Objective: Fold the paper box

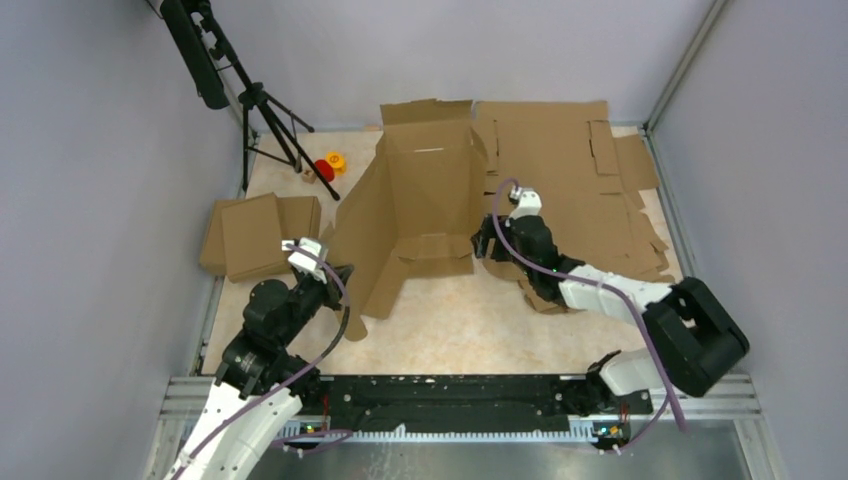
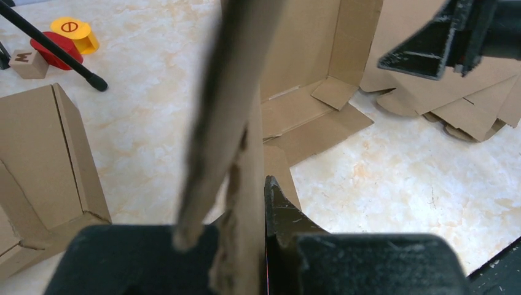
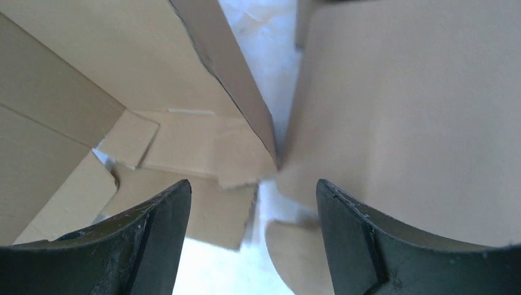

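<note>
Paper box stands half-raised just left of the sheet pile, long axis running alongside it. Left tool pinches the flap farthest from the pile; right tool, wide and empty, faces the pile-side wall.

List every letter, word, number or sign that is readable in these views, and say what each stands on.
"M": on the small tan wooden cube; seen the other way up it could be a "W".
A red circle with a bar across it, no letters: on the yellow round piece next to the red disc.
Brown cardboard paper box: no print visible.
In the top view both marks are too small to read.
</note>
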Controlling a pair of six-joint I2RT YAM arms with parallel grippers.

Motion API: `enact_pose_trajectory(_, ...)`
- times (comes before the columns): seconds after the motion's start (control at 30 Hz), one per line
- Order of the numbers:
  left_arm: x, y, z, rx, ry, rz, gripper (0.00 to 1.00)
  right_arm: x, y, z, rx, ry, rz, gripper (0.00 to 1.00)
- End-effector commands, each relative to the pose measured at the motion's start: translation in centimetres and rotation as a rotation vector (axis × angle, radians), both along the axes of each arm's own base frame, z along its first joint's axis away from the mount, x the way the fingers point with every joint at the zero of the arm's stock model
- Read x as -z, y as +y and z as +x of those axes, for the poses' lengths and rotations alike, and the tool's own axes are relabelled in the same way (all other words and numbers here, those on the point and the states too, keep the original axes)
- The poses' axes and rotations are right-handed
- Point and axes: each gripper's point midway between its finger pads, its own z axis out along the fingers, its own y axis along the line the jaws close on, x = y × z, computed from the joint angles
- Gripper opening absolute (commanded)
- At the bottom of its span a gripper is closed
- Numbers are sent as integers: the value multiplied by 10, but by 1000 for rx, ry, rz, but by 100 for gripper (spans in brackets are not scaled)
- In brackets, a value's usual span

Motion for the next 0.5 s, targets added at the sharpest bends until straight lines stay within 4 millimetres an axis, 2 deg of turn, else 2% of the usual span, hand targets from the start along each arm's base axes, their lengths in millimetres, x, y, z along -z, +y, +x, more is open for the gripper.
enact_pose_trajectory(0.0, -15, -2, -3, 27, -33, 15, 2, -47, 34, 43, -76, -182, 29, 73)
enact_pose_trajectory(0.13, -14, -2, -2, 25, -27, 19, 2, -35, 35, 69, 6, -154, -12, 72)
enact_pose_trajectory(0.2, -13, -2, -1, 25, -23, 20, 2, -28, 38, 76, 17, -150, -25, 69)
enact_pose_trajectory(0.27, -13, -3, -1, 26, -18, 16, 2, -24, 42, 79, 7, -143, -26, 59)
enact_pose_trajectory(0.37, -13, -4, -1, 33, -17, 11, 2, -25, 46, 78, 2, -133, 0, 39)
enact_pose_trajectory(0.47, -12, -7, -1, 44, -14, 8, 2, -30, 50, 70, 2, -134, 27, 27)
